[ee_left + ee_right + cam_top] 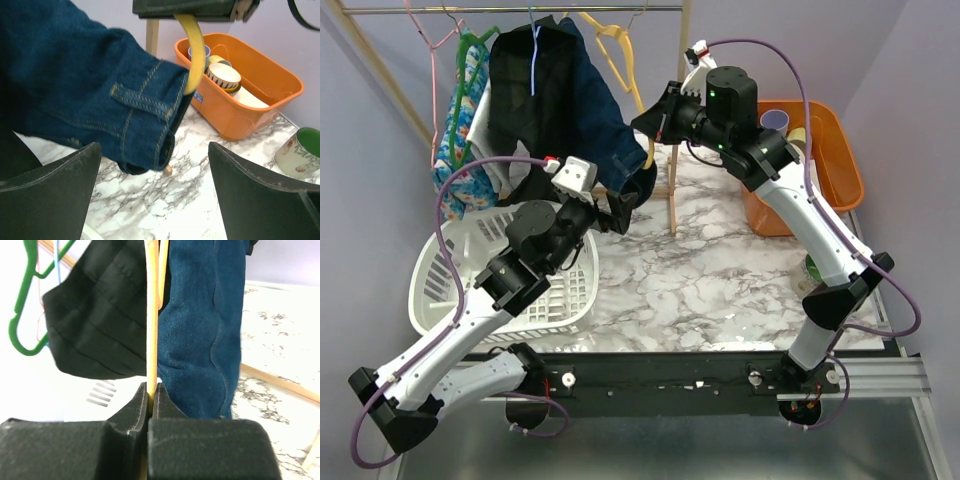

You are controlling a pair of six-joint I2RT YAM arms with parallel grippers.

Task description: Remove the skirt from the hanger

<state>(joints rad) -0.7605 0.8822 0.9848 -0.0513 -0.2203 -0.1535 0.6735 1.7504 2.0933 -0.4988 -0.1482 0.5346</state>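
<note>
The black skirt (525,90) hangs from the rail on the thin light-blue hanger (533,50). In the right wrist view the skirt (95,315) is left of the jaws, apart from them. Beside it a navy denim garment (610,130) hangs on a yellow hanger (617,50). My right gripper (655,125) is shut on the yellow hanger's arm (151,315), pinched between the jaws (151,392). My left gripper (617,210) is open at the denim hem (140,145), with the cuff between its fingers (155,200).
A white laundry basket (450,280) sits under the left arm. An orange bin (830,150) with bowls stands at the right, with a green-rimmed mug (302,150) near it. A wooden rack post (678,150), a green hanger (22,305) and a floral garment (460,140) are close by.
</note>
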